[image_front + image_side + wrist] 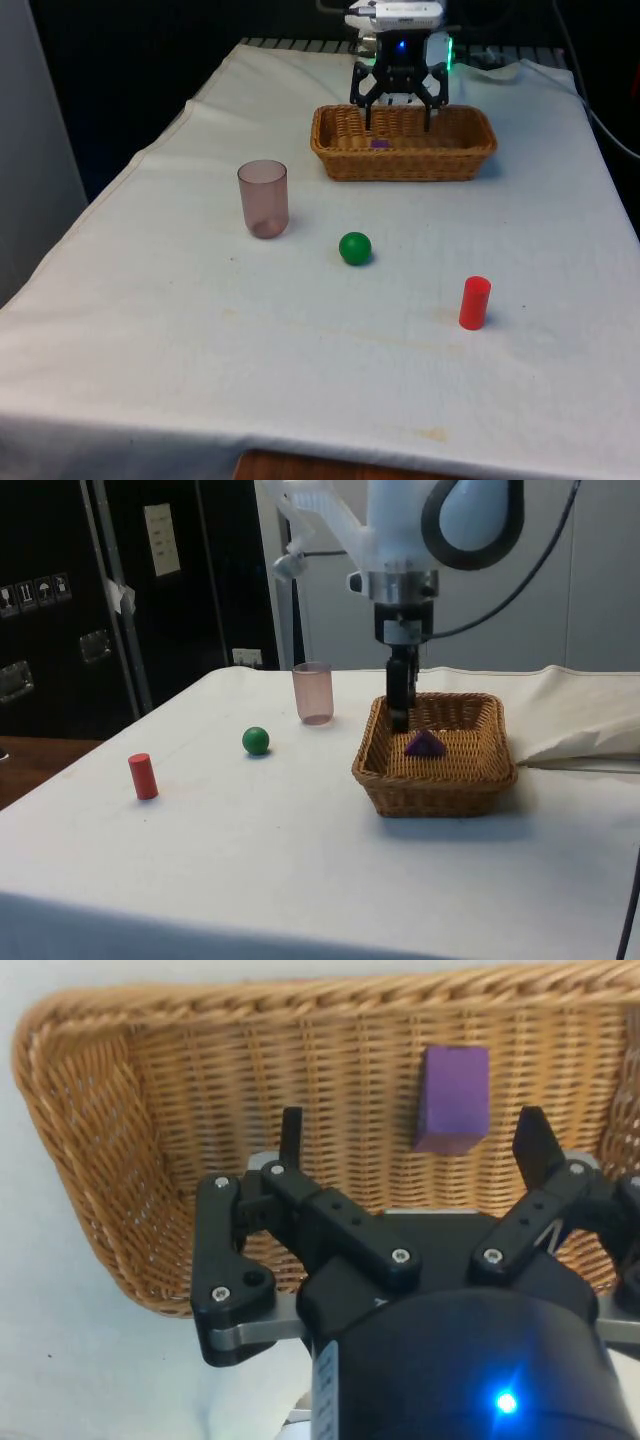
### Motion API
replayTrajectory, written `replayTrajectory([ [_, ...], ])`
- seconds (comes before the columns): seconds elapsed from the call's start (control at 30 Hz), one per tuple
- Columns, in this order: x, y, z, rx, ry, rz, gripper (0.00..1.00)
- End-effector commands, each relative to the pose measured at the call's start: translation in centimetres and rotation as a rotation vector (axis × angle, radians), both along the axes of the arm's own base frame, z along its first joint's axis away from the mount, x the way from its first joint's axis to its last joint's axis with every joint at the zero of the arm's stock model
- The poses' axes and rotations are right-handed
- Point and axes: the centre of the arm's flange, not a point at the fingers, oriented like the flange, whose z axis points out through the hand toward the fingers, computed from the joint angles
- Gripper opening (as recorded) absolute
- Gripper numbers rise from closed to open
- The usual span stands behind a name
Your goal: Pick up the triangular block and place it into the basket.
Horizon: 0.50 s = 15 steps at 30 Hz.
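The purple triangular block (425, 744) lies on the floor of the woven basket (437, 780); it shows as a small purple patch (379, 144) in the front view and as a purple rectangle (453, 1097) in the wrist view. My gripper (399, 118) hangs over the basket, above its inside, with its fingers spread wide and nothing between them. In the side view the gripper (400, 718) hangs above the basket, clear of the block. In the wrist view the gripper (413, 1135) is open over the basket floor (230, 1090).
A translucent pink cup (263, 198) stands towards the front view's left of the basket (404, 160). A green ball (355, 248) rests near the table's middle, and a red cylinder (474, 302) stands upright closer to the front edge.
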Motion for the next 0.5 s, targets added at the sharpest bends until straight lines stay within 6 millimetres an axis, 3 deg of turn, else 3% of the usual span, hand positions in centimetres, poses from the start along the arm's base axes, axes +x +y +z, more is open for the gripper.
replayTrajectory([
  [0.0, 0.3, 0.0, 0.3, 0.000, -0.001, 0.000, 1.00],
  [0.27, 2.2, -0.1, 2.3, 0.001, -0.006, -0.001, 1.00],
  [0.47, 2.8, -0.2, 4.8, 0.013, -0.007, -0.002, 1.00],
])
